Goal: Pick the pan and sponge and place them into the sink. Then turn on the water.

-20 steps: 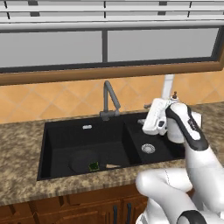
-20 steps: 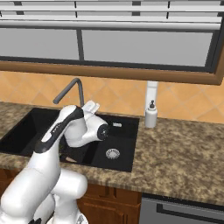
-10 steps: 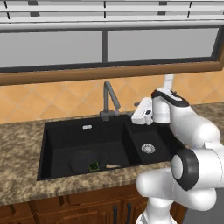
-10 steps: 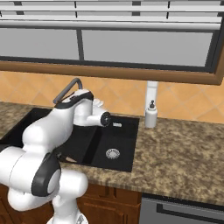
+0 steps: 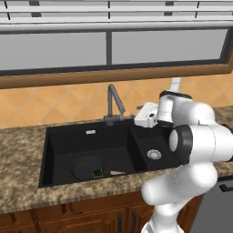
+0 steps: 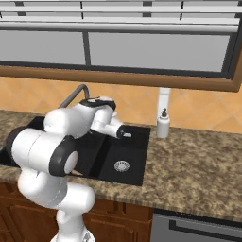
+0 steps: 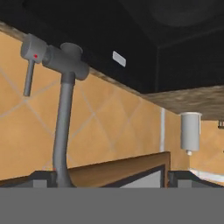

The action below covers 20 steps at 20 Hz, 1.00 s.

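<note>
The black pan (image 5: 87,166) lies in the large bowl of the sink (image 5: 68,143), its light-brown handle (image 5: 117,173) pointing right. The small green sponge (image 5: 97,172) rests on the pan's right edge. My gripper (image 5: 139,119) hovers above the divider between the two bowls, just right of the dark grey faucet (image 5: 113,102), and is open with nothing in it. In the hand view the picture is rolled over. The faucet's spout (image 7: 62,127) runs close by the left fingertip (image 7: 43,176), and its lever (image 7: 29,76) hangs from the base. No water runs from the faucet.
A white soap dispenser (image 6: 163,125) stands on the speckled counter (image 6: 198,165) behind the sink's right end. The small bowl (image 6: 137,151) has a silver drain (image 6: 121,166). A tiled wall and a window ledge rise close behind the faucet.
The hand has lifted from over the small bowl and swung left toward the faucet, turning over on the way. The jaws stayed open. Pan and sponge have not moved.
</note>
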Tool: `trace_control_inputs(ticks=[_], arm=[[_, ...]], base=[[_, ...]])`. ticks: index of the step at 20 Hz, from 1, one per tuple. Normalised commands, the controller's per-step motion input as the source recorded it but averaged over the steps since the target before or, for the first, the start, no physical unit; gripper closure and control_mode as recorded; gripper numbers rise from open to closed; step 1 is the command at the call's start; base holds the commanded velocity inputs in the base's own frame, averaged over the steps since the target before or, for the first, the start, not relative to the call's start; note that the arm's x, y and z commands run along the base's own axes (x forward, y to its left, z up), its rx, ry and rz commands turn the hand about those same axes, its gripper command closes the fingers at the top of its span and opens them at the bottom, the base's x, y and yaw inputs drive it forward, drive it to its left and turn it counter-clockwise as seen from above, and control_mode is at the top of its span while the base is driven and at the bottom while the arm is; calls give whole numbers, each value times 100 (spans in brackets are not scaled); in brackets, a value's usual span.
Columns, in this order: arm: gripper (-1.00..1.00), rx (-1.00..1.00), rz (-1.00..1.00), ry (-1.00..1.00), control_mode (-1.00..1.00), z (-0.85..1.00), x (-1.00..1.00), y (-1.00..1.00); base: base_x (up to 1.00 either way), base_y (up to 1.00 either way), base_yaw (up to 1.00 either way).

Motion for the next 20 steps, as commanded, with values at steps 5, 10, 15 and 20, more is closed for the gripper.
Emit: trace_control_inputs(ticks=[5,10,15,20], arm=[[-100,9,0,4,-100,-27,51,0],[-100,5,0,3,-100,-17,53,0],[-100,1,0,2,-100,-12,51,0],[-100,0,0,9,-100,-28,60,4]], base=[[0,0,0],[0,0,0],[0,0,0],[0,0,0]])
